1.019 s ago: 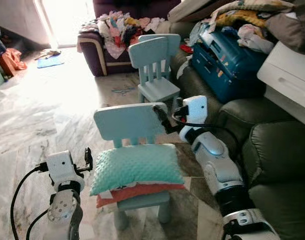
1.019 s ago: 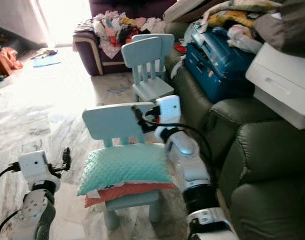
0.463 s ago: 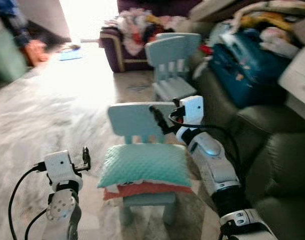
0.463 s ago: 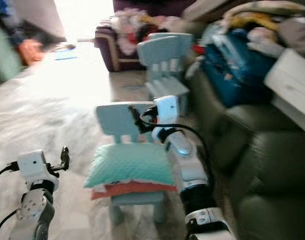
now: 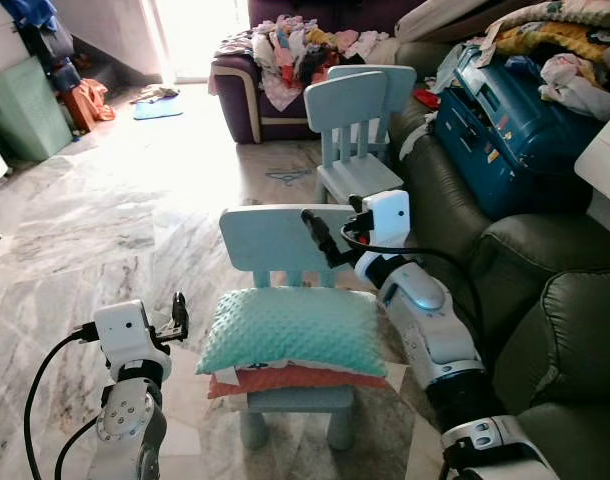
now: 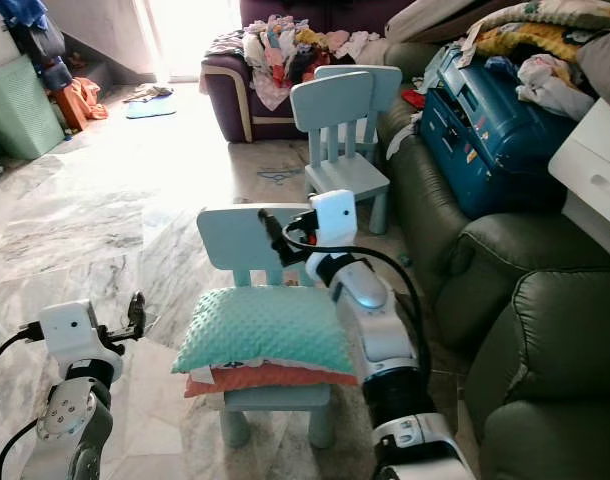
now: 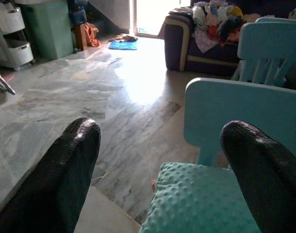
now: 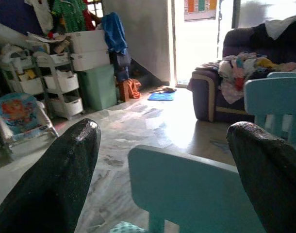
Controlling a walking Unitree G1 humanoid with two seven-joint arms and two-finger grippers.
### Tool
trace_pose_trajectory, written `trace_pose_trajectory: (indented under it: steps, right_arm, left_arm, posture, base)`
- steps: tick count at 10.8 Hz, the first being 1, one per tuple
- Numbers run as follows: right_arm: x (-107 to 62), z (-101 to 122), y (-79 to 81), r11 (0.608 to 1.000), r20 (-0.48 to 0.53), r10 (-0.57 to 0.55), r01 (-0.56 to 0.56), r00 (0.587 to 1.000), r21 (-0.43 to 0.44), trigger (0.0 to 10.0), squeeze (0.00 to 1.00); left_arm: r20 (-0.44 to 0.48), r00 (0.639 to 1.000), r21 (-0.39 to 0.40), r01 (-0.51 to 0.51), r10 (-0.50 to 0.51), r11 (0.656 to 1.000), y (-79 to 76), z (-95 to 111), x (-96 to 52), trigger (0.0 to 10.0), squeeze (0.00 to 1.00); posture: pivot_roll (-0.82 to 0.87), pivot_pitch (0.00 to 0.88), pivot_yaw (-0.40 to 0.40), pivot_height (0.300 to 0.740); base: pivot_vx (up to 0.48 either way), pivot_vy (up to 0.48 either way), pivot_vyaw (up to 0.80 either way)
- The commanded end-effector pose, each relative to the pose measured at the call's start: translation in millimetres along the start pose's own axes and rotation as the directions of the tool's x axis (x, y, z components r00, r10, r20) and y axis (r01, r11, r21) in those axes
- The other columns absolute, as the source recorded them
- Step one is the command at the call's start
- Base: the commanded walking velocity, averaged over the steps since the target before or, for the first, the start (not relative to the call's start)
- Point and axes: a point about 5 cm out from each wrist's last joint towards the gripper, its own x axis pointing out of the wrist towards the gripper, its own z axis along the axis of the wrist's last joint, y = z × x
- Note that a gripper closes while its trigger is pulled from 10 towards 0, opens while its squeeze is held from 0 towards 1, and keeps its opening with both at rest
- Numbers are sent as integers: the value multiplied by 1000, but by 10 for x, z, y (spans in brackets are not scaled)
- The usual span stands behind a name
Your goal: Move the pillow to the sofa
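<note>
The right gripper (image 5: 315,225) hovers with fingers spread just above the backrest of a small blue chair (image 5: 275,240), and below it on the seat lies the teal pillow (image 5: 295,330), stacked on an orange cushion (image 5: 295,378). The left gripper (image 5: 179,312) is also spread, held apart from the pillow's near edge. The dark green sofa (image 5: 525,260) stands beside the right arm.

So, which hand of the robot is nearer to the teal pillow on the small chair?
Left, slightly. The left hand hovers open just beside the teal pillow, off its left edge. The right hand, also open, is above it, at the chair backrest.
</note>
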Motion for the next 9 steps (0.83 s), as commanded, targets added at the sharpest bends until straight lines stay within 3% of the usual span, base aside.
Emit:
trace_pose_trajectory:
  steps: [1, 9]
  right_arm:
    - [31, 47, 11, 1000, 18, 14, -14, 1000, -3, 10000, 0]
    - [40, 64, 41, 999, 29, 38, -38, 999, -16, 10000, 0]
  left_arm:
    - [15, 1000, -2, -10, 10, 1000, 52, 22, -7, 10000, 0]
    - [24, 1000, -26, -12, 13, 1000, 61, 27, 7, 10000, 0]
  posture:
    - [-159, 0, 23, 740]
    - [-161, 0, 20, 740]
  base:
    - [0, 0, 0]
    - [30, 0, 0]
